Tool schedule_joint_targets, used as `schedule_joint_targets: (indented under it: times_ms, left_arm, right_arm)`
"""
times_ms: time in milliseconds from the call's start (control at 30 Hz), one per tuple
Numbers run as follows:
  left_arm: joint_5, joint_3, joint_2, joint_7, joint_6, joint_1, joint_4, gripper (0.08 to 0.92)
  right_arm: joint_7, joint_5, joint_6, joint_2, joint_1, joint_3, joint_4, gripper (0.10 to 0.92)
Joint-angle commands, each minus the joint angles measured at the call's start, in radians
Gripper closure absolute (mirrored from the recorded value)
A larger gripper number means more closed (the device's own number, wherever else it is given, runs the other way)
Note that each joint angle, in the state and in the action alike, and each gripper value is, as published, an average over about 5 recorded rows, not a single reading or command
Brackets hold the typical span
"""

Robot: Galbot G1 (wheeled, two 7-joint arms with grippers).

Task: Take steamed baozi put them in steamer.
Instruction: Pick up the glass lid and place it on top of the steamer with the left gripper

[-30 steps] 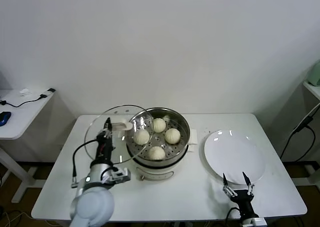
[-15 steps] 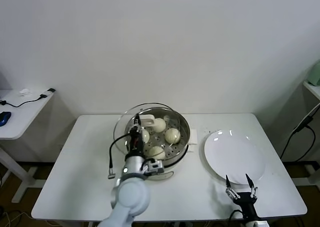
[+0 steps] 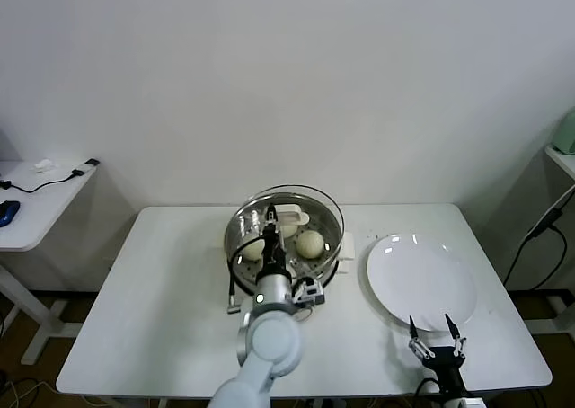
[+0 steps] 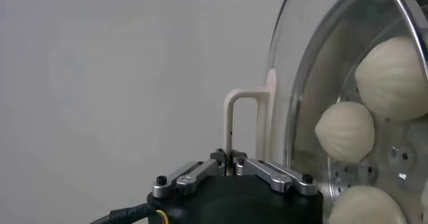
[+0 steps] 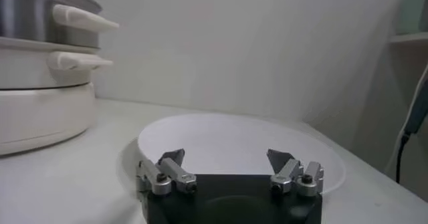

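The steamer, a shiny steel basket on a white cooker base, stands mid-table. Steamed baozi lie inside it; one shows plainly and another sits behind my left arm. Through the glass, the left wrist view shows three baozi on the perforated bottom. My left gripper is shut on the white handle of the round glass lid, which hangs over the basket. My right gripper stands open and empty near the table's front edge, just before the plate.
A bare flat white plate lies right of the steamer, and my right gripper sits at its near rim. A side table with cables stands far left. A shelf and a cable are at the far right.
My left gripper has carried the glass lid rightward, from beside the steamer to over the basket. My right gripper has drifted slightly toward the table's front edge.
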Motion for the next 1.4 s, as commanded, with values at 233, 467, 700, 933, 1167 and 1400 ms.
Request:
schedule_joint_targets:
  times_ms: [233,467,700,933,1167,1400]
  left_arm:
    - [0.072,-0.001,-0.038,-0.003,0.012,0.008,0.061,0.864]
    - [0.082,-0.008,-0.029,-0.013,0.007,0.01,0.078,0.864]
    - [0.092,-0.013,-0.03,-0.021,0.004,0.009,0.093,0.864]
    - [0.097,-0.016,-0.034,-0.04,-0.001,0.012,0.106,0.864]
    - [0.097,-0.026,-0.025,-0.054,-0.001,0.014,0.107,0.864]
    - [0.071,-0.011,-0.007,-0.049,-0.001,0.022,0.065,0.738]
  right_arm:
    - [0.0,-0.003,0.008,-0.002,0.012,-0.003,-0.018,0.203]
    - [-0.001,-0.005,0.013,0.003,0.016,-0.003,-0.016,0.203]
    - [-0.001,-0.006,0.02,0.001,0.01,0.0,-0.013,0.203]
    - [0.0,-0.01,0.032,0.001,0.011,0.001,-0.014,0.203]
    - [-0.001,-0.02,0.047,0.002,0.011,0.001,-0.016,0.203]
    - [-0.007,-0.021,0.035,0.004,0.012,0.0,-0.008,0.203]
